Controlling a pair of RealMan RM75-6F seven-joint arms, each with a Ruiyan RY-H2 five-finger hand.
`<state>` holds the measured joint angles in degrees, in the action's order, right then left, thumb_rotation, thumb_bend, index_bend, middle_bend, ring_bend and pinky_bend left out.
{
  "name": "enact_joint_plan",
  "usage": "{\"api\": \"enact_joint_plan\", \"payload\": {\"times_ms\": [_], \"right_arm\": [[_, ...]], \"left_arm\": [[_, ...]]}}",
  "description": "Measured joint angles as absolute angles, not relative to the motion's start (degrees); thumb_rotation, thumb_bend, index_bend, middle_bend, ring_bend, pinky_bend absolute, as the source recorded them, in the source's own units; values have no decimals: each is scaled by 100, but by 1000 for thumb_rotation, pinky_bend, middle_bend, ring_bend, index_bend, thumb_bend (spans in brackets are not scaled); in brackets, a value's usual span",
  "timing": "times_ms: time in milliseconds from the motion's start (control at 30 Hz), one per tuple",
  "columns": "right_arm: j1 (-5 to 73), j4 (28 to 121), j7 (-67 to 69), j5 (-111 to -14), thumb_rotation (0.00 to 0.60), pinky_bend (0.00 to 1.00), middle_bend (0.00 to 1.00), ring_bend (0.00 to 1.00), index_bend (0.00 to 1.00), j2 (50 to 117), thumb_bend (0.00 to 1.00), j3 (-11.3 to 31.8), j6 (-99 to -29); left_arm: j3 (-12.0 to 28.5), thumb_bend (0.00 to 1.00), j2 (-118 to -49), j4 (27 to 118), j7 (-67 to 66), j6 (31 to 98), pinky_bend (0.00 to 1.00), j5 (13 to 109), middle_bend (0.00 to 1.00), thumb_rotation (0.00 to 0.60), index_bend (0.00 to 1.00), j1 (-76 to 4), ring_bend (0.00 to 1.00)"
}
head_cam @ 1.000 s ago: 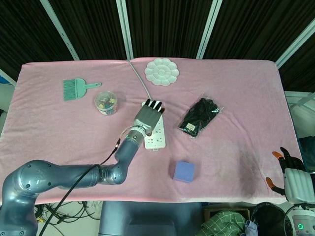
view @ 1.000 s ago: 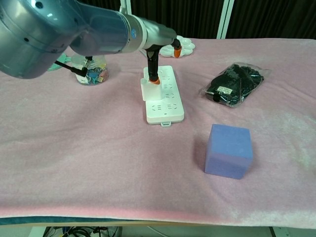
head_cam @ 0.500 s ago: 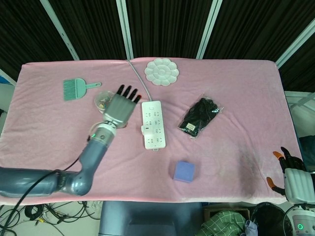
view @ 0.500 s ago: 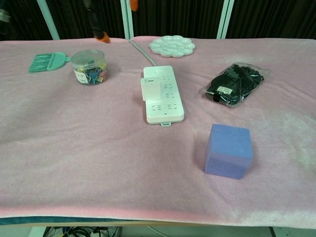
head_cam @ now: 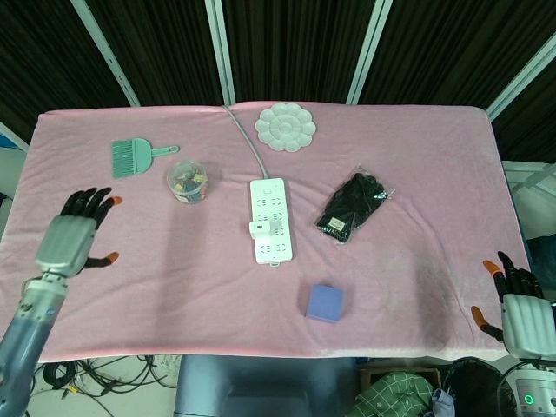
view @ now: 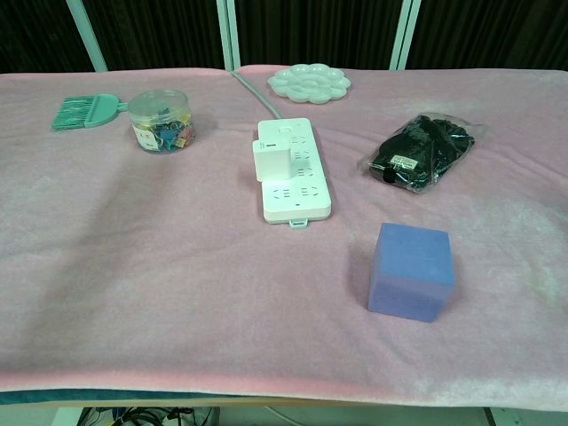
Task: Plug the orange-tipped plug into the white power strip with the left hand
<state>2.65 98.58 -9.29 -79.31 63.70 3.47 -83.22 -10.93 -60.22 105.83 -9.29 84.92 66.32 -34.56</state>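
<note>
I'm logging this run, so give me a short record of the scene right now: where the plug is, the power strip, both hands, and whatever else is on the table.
plug: white block seated upright on the white power strip, left side, mid-length
power strip: flat on the pink table, cord running to the far edge
left hand: open, empty, over the table's left edge
right hand: open, empty, at the table's right front corner
other items: green brush, clear jar, white palette, black bag, purple cube
</note>
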Motion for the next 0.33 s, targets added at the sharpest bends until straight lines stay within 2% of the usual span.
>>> {"api": "enact_joint_plan", "payload": {"times_ms": [167, 333], "right_arm": [[275, 9825, -918, -7948, 600, 140, 33, 170, 171, 6374, 203, 346, -8300], [280, 9827, -918, -7938, 600, 140, 33, 170, 171, 6368, 203, 338, -8260]], "left_arm": [[-1509, 134, -6062, 9847, -147, 9489, 43, 7944, 54, 600, 147, -2188, 0], [-1586, 134, -6014, 9631, 24, 9735, 43, 8210, 56, 600, 147, -1660, 0]]}}
